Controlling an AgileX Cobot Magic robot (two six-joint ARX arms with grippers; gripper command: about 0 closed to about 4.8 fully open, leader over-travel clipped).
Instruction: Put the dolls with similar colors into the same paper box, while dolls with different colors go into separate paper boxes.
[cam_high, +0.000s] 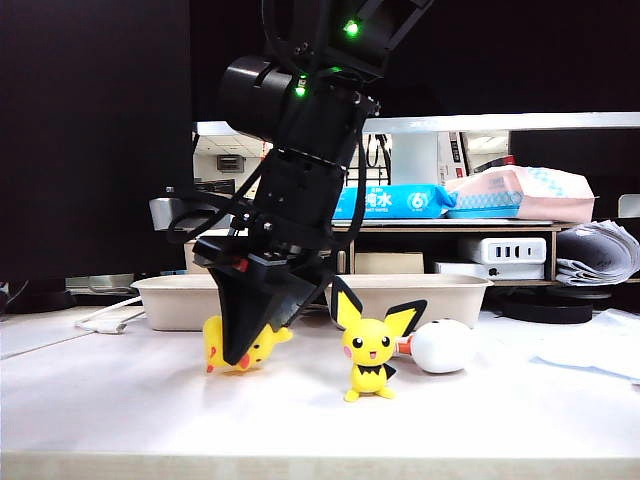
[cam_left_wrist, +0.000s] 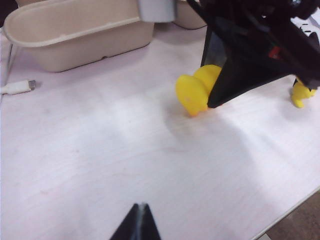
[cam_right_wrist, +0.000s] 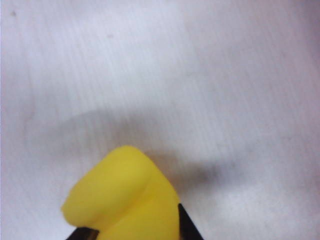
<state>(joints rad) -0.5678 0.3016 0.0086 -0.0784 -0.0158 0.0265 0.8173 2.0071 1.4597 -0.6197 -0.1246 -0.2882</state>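
Observation:
A yellow doll (cam_high: 268, 344) (cam_left_wrist: 192, 92) (cam_right_wrist: 125, 200) lies on the white table. My right gripper (cam_high: 236, 356) (cam_left_wrist: 213, 101) (cam_right_wrist: 134, 227) points down over it, with a black fingertip pressed to each side of the doll. To its right a yellow mouse-like doll (cam_high: 370, 350) (cam_left_wrist: 300, 92) with black-tipped ears stands upright. A round white doll (cam_high: 440, 345) with an orange part lies beside it. Two beige paper boxes (cam_high: 180, 297) (cam_high: 432, 290) (cam_left_wrist: 75, 30) stand side by side behind the dolls. My left gripper (cam_left_wrist: 142, 207) hangs shut and empty above bare table, apart from the dolls.
A white cable (cam_left_wrist: 17, 87) (cam_high: 110, 320) lies left of the boxes. Behind the table, a shelf (cam_high: 450, 224) carries tissue packs, and a stack of papers (cam_high: 600, 250) sits at the right. The table's front edge (cam_left_wrist: 290, 212) runs close to the left gripper.

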